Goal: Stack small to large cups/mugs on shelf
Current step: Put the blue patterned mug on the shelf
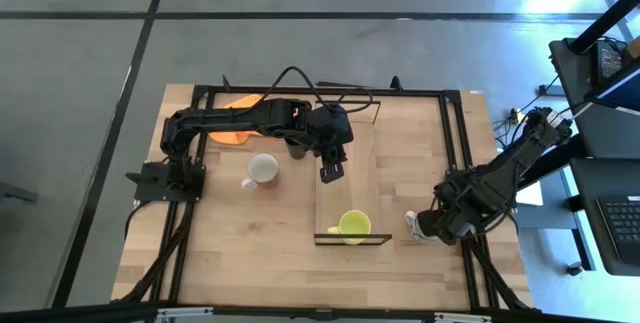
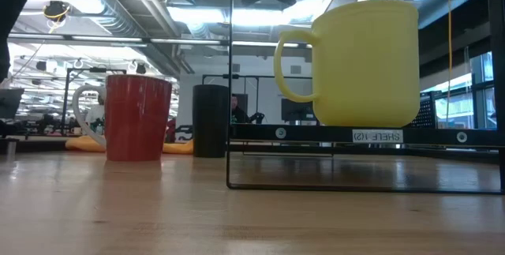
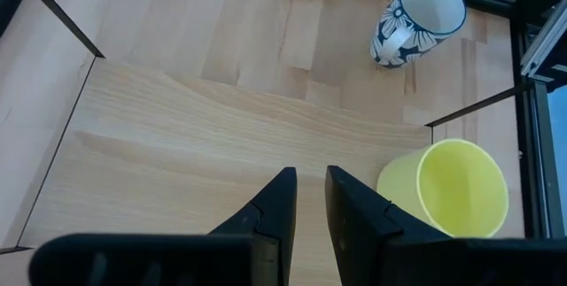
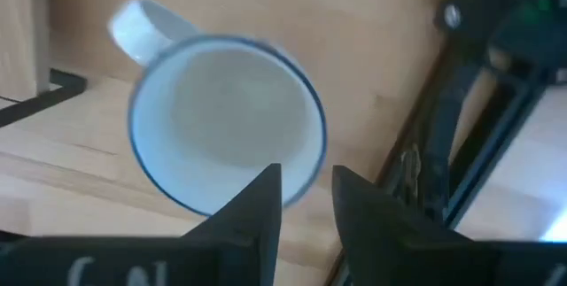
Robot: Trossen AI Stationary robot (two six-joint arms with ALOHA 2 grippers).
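Shelf [image 1: 345,178]: light-wood board under the left gripper [image 1: 331,171], running ahead of it.
Left gripper: above the shelf, fingers narrowly parted, nothing between them.
Right gripper [image 4: 306,199]: just over the white mug, fingers narrowly parted, gripping nothing.
Yellow-green mug [image 1: 353,226]: on the shelf, ahead of the left gripper.
White mug [image 4: 226,122]: on the tabletop directly below the right gripper.
Red-outside mug [image 1: 262,168]: beside the left gripper, off the shelf.
Black cup [image 2: 211,121]: close to the left gripper.

From overhead we look straight down on the whole desk [image 1: 250,243]; from desk height we look level across it, close on the yellow-green mug [image 2: 363,61]. Our left wrist camera shares that mug, at its 4 o'clock, while our right wrist camera looks closely down into a white mug [image 4: 221,127].
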